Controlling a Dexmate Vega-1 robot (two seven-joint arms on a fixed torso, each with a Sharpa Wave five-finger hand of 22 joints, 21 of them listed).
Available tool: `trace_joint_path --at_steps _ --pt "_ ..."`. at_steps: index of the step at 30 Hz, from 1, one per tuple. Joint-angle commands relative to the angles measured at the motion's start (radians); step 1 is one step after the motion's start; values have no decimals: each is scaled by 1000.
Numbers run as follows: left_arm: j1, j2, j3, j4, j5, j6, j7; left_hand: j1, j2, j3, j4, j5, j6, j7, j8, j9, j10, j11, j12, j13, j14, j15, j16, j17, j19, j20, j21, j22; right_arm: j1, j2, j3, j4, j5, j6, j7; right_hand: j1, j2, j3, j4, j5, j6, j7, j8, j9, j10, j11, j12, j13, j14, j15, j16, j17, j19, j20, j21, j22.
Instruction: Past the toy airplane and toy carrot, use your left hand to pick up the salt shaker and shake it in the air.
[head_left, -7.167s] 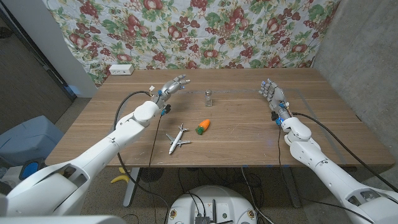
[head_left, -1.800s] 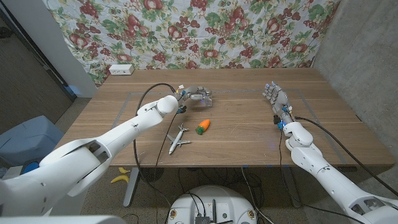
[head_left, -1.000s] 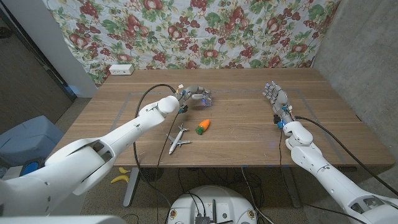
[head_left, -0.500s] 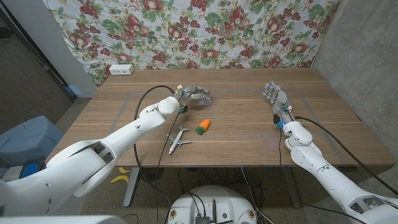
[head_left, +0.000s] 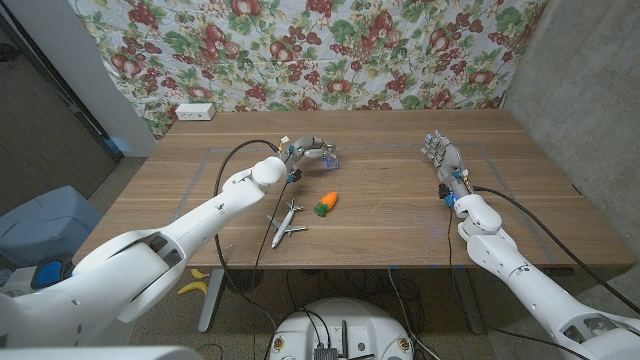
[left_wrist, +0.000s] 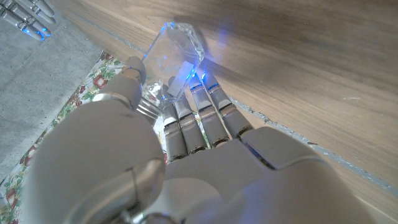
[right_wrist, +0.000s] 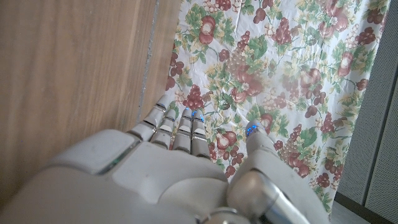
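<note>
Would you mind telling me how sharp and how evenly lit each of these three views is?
Head view: sharp and evenly lit, with soft shadows under the white toy airplane and the orange toy carrot. Left wrist view: the left hand is blurred up close, and blue fingertip lights glare on the clear glass salt shaker. Right wrist view: the right hand is soft, the floral cloth behind it clearer.

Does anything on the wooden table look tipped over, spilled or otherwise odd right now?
Nothing looks spilled or damaged. The clear glass salt shaker is gripped in the left hand. The white toy airplane and orange toy carrot lie on the table.
</note>
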Motion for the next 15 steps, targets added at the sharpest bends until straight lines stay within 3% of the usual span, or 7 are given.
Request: trace_joint_path --at_steps 1,15 --pt "29 16 -34 -41 -49 -5 10 121 110 18 25 3 248 -7 6 3 280 -118 6 5 11 -165 4 3 11 -41 6 4 5 0 -5 -2 -6 -4 -1 -3 2 -4 -1 2 9 2 4 2 10 -2 -1 0 11 -1 -1 3 8 2 -4 4" --pt "67 44 -74 -103 -91 12 28 135 107 13 24 2 258 -3 0 4 294 -117 3 5 26 -165 0 2 14 -43 8 5 21 7 -14 10 -9 -7 7 -3 2 -4 -1 2 10 3 4 2 10 -2 -1 0 13 -2 -1 1 13 3 -12 4"
